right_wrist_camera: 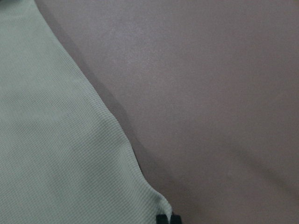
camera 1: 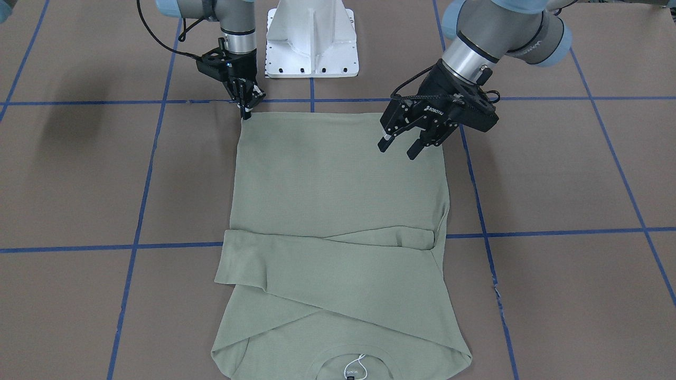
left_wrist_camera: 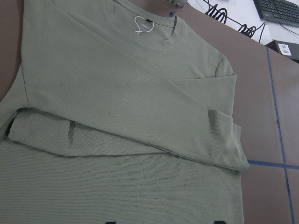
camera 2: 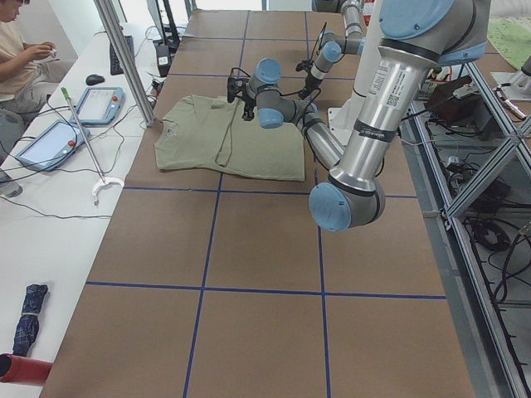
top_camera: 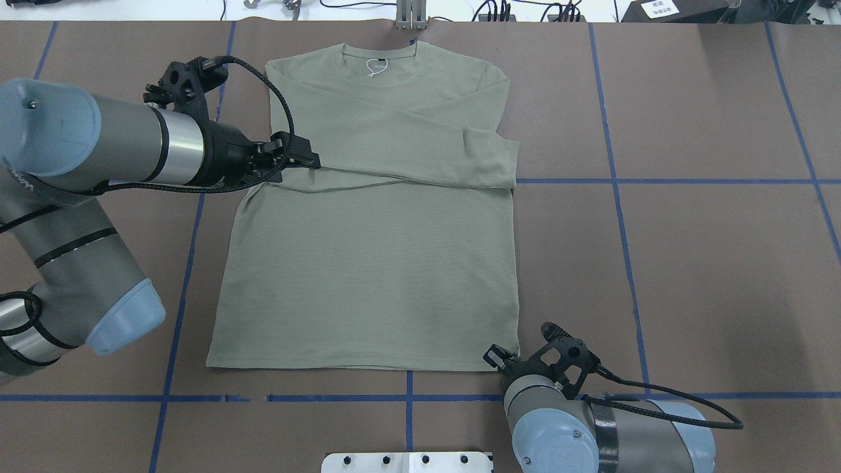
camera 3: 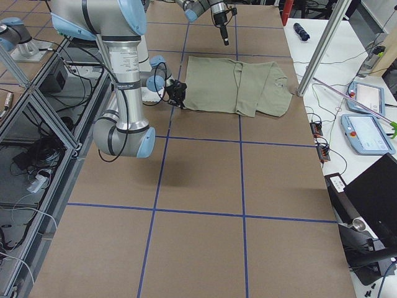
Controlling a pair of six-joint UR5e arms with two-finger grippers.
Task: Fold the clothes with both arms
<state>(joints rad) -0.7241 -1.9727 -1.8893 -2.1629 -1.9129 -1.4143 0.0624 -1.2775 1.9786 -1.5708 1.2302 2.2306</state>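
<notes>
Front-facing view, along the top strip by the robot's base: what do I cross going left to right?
Right claw, pinched on the shirt at its hem corner → white pedestal → left claw, open over the shirt.

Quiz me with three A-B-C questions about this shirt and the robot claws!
1. Where is the black two-finger right gripper? A. collar B. hem corner of the sage-green ribbed long-sleeved shirt C. cuff
2. How many sleeves lie folded across the chest? A. none B. one C. two
3. The black two-finger left gripper is: A. open B. shut on a sleeve C. shut on the tag
Answers: B, it sits at the hem corner; C, both cross the chest; A, fingers spread above the cloth.
</notes>
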